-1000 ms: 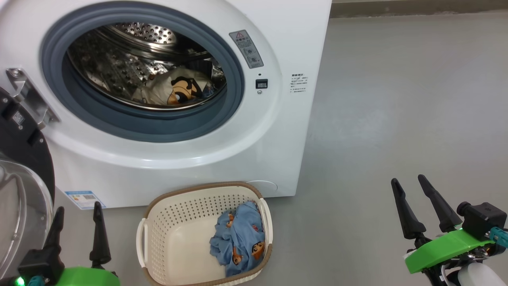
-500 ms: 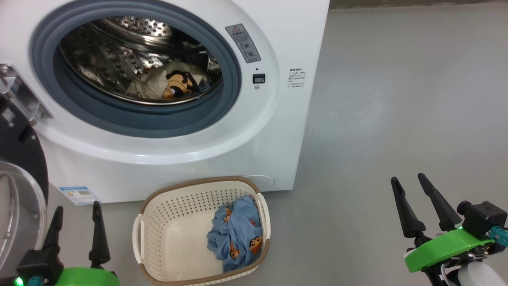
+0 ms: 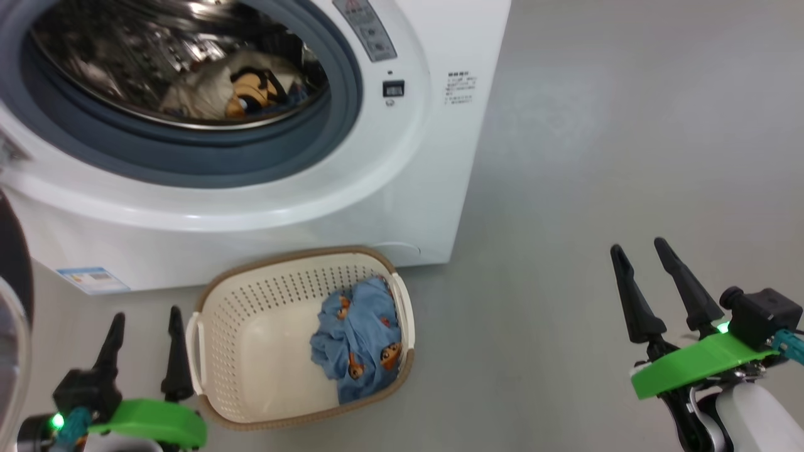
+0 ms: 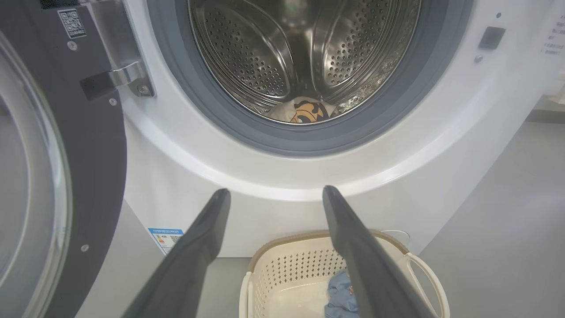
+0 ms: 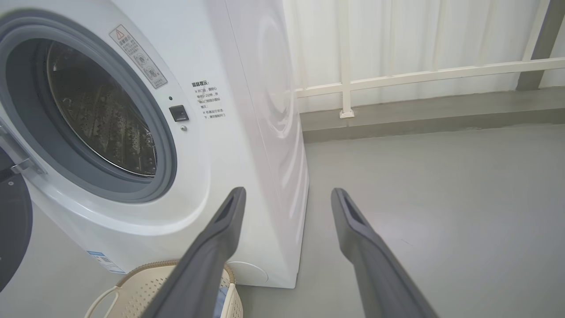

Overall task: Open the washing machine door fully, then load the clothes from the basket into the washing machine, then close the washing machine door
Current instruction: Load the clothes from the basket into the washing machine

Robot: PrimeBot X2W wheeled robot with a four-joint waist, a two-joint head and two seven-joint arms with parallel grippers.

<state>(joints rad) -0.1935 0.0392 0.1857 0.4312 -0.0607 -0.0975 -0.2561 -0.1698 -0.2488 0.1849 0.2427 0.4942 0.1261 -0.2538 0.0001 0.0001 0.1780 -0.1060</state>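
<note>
The left claw [image 3: 146, 315] and the right claw [image 3: 637, 246] are released and empty, so the nearer left one should, I think, pinch deep into the clothes [image 3: 358, 342] bunched at 3 o'clock inside the basket [image 3: 251, 270], clear of its rim.

Glossy white shell, bright steel, soft cloth

The washing machine [image 3: 408, 188] has a smooth, glossy white shell; its drum [image 4: 265, 57] is polished perforated steel, ringed by a matt grey rubber-like gasket [image 4: 282, 139]. At the machine's left, the washing machine door [image 4: 95, 168] shows a matt dark inner face, clear glass and a shiny metal hinge [image 4: 128, 75]. Before the machine, the basket [image 3: 251, 314] is cream perforated plastic with a brown woven-look rim; the clothes [image 3: 361, 339] in it are soft crumpled cloth. The floor [image 3: 597, 157] is smooth, dull grey.
</note>
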